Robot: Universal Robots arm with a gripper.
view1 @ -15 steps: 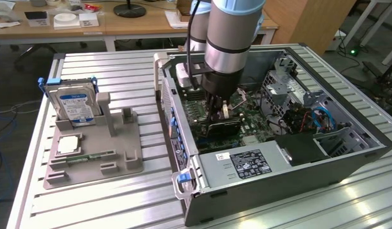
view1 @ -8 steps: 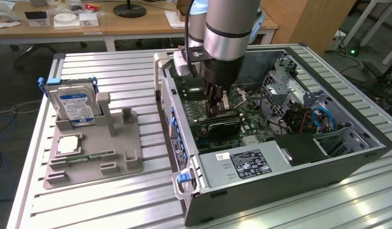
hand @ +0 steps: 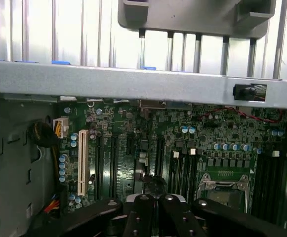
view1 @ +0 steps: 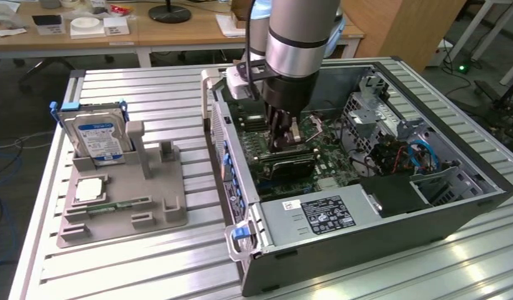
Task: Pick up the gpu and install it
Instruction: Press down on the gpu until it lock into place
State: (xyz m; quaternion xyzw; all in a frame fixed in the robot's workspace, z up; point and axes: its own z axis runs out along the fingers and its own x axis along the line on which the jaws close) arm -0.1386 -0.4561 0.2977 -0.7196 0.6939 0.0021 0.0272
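While lowered inside the computer case (view1: 456, 206), fingers (hand: 155, 207) clenched together, empty, above motherboard (hand: 148, 143)

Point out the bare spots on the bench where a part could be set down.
Bare slats of the bench lie between the hard drive and the computer case, and in front of the grey holder tray. Inside the case it is crowded: the arm reaches down over the motherboard.
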